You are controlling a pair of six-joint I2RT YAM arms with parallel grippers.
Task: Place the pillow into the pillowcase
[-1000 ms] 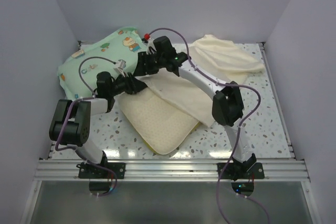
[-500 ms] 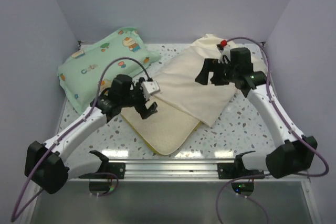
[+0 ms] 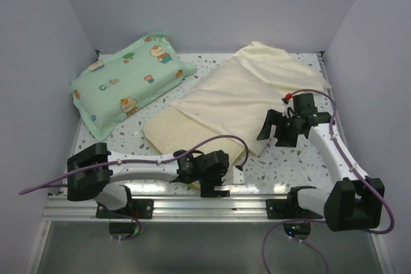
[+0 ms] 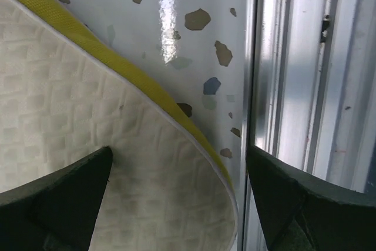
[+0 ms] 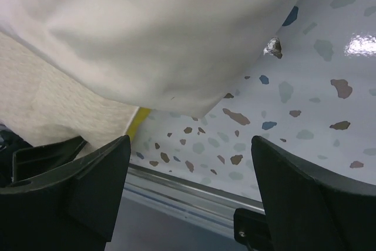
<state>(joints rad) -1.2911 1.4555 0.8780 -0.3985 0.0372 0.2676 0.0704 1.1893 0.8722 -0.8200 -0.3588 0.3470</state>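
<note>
The cream dimpled pillow (image 3: 172,134) lies in the middle of the table, its far right part under the smooth cream pillowcase (image 3: 234,97). My left gripper (image 3: 212,183) is open and low at the pillow's near corner. In the left wrist view the pillow (image 4: 88,121) with its olive-yellow edge (image 4: 138,80) fills the gap of my left gripper (image 4: 176,204). My right gripper (image 3: 275,133) is open and empty, just off the pillowcase's near right corner. In the right wrist view my right gripper (image 5: 191,195) is open over bare table, with the pillowcase (image 5: 158,33) and the pillow (image 5: 47,107) ahead.
A mint-green cartoon-print pillow (image 3: 125,81) lies at the back left. The metal rail (image 3: 212,206) runs along the table's near edge, right beside the left gripper, and shows in the left wrist view (image 4: 294,86). The enclosure's walls stand close on both sides.
Both arms swung toward the near edge. The left gripper went from the pillow's far left side to its near corner. The right gripper dropped from above the pillowcase to its near right corner.
</note>
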